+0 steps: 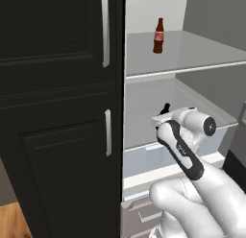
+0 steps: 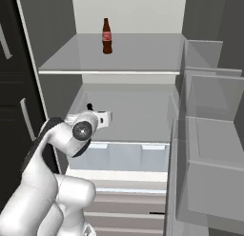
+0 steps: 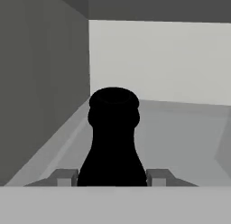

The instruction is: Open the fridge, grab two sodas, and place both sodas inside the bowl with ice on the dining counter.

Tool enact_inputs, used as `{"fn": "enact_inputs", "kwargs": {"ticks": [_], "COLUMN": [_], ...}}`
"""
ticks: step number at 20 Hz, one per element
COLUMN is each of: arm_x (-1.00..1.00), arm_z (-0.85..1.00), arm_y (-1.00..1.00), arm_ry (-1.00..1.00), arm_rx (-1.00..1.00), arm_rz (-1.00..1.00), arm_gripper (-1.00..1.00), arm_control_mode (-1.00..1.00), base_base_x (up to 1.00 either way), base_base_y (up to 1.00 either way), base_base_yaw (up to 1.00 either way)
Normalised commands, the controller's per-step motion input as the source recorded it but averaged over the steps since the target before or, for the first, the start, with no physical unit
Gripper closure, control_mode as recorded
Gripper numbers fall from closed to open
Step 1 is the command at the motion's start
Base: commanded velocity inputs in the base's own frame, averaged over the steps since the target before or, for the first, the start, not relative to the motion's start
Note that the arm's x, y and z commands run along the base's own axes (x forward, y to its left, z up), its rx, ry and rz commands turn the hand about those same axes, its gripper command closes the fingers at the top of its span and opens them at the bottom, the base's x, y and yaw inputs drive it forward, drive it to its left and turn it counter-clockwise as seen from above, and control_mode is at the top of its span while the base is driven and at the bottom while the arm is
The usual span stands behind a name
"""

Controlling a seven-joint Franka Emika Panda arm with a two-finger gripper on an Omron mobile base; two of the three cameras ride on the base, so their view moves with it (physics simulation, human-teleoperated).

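The fridge [image 2: 57,44] stands open, showing its pale shelved interior. A brown cola soda [image 1: 158,36] [image 2: 107,36] with a red label stands upright on the upper shelf. On the shelf below, the dark soda [image 3: 113,137] [image 1: 166,108] [image 2: 89,107] stands near the fridge's left wall. My gripper [image 3: 113,178] has reached into that lower shelf and is shut on the dark soda's body, one fingertip [image 3: 63,177] on each side. The bowl and the dining counter are out of view.
A black panelled cabinet [image 1: 57,112] with short silver handles flanks the fridge on the left. The open fridge door with clear bins [image 2: 209,135] stands on the right. A clear crisper bin [image 2: 124,156] and drawers [image 2: 128,201] lie below the arm.
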Motion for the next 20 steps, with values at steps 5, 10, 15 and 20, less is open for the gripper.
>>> {"fn": "enact_inputs", "kwargs": {"ticks": [5, 10, 15, 20], "arm_x": [-0.91, -0.96, -1.00, -1.00], "arm_z": [0.68, 0.28, 0.20, 0.18], "arm_y": [-0.17, -0.29, -0.22, -0.02], "arm_ry": [0.18, 0.27, 0.19, 0.01], "arm_rx": [0.01, 0.00, 0.00, 0.00], "arm_rz": [-0.16, -0.12, -0.07, -0.01], "arm_gripper": [1.00, 1.00, 1.00, 1.00], "arm_control_mode": [-1.00, -1.00, -1.00, -1.00], "base_base_x": [0.00, 0.00, 0.00, 0.00], "base_base_y": [0.00, 0.00, 0.00, 0.00], "base_base_yaw": [0.00, 0.00, 0.00, 0.00]}}
